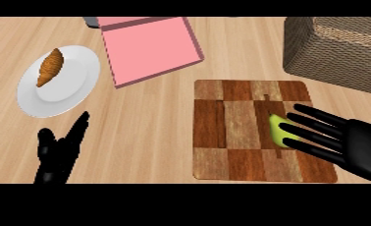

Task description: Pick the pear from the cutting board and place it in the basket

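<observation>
In the head view, a light wooden surface (159, 122) carries everything. A checkered wooden cutting board (239, 122) lies at the lower right, and the green pear (276, 127) sits on its right half, only partly visible. The right hand (348, 144) comes in from the right edge, its black fingers (311, 131) spread and nearly straight, stretched leftward over the pear; the fingertips overlap the fruit and hide much of it. The fingers are released rather than clenched, and they are not wrapped round the pear; whether they actually touch it cannot be told from here.

The woven basket (330, 53) stands at the upper right, beyond the far edge of the board and apart from the hand. A pink box (148, 50), open and tilted, lies at the top middle, its near corner just beside the board's far left corner. A small grey object peeks out behind its upper left corner. On the left, a white plate (72, 92) holds a brown croissant (51, 67).

The left hand (58, 154) shows at the lower left, below the plate, fingers straight and pointing up, holding nothing.
</observation>
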